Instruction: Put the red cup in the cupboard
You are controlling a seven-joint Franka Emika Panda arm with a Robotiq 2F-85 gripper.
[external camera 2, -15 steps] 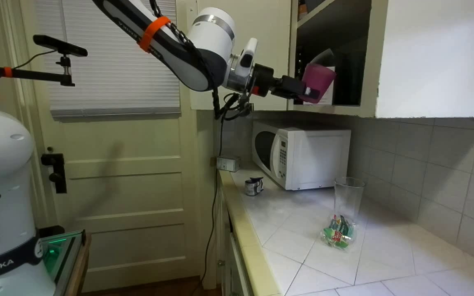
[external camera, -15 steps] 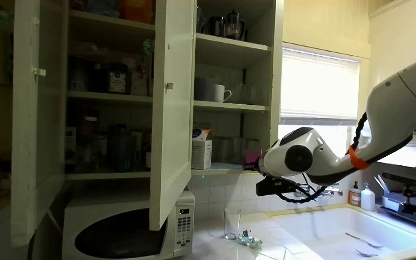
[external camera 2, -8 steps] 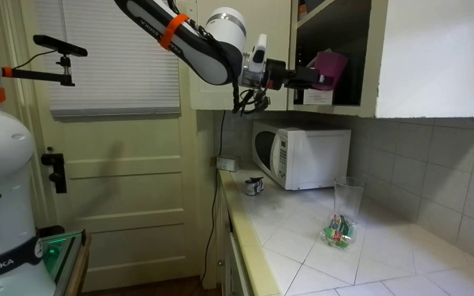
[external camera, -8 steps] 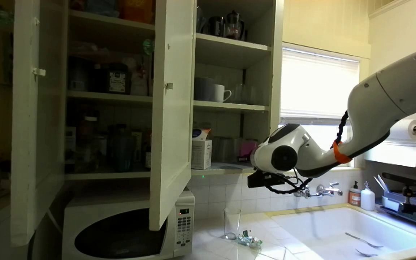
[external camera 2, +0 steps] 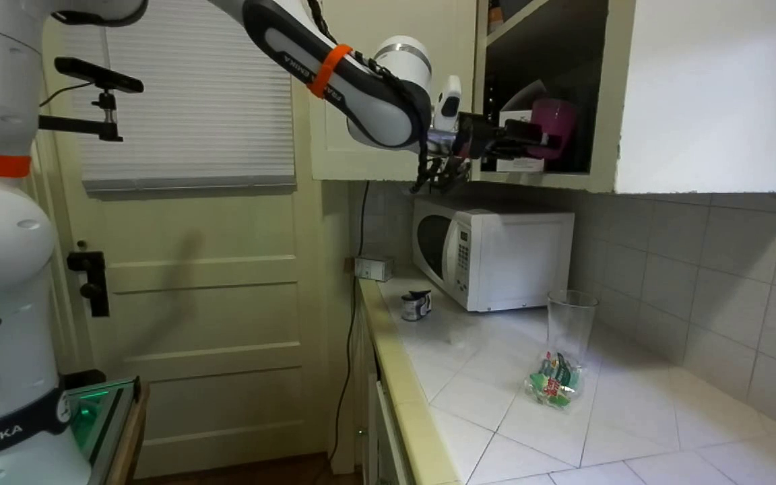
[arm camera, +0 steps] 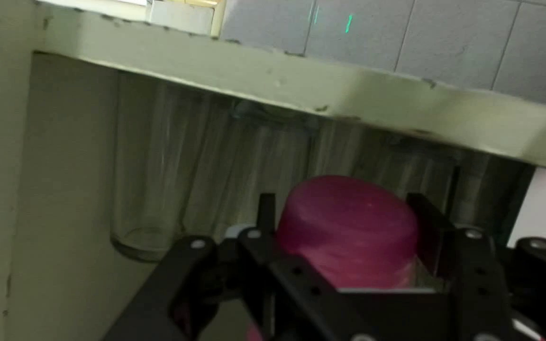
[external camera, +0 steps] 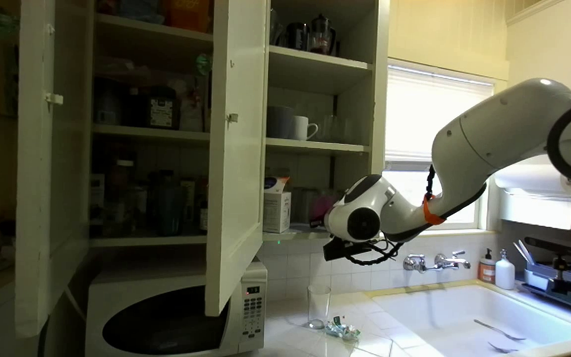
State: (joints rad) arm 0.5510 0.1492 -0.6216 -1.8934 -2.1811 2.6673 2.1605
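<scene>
Carried the red cup [external camera 2: 555, 120] deeper into the cupboard [external camera: 379, 114] over the last second, into darker shade at the lowest shelf [arm camera: 273, 78]. Shifted closer, in an exterior view, to the white box [external camera: 276, 213] standing there. Tilted plainly a second ago; close to upright now, with only a slight lean. Still holding on with the gripper [arm camera: 341, 215], with the fingers [arm camera: 267, 215] pressed to opposite sides and parted by the width of the cup. Swung the arm [external camera: 484, 131] farther across too, bringing the faucet [external camera: 445, 261] fully into sight, partly blocked a second ago. In the wrist view, facing clear glasses [arm camera: 142, 189] beyond the cup. Hard to tell, in such dimness, whether touching the shelf or just above it. Same placing as earlier for the white mug [external camera: 300, 128] one shelf up, and for the tall glass [external camera: 318, 307] on the counter [external camera 2: 482, 397].
</scene>
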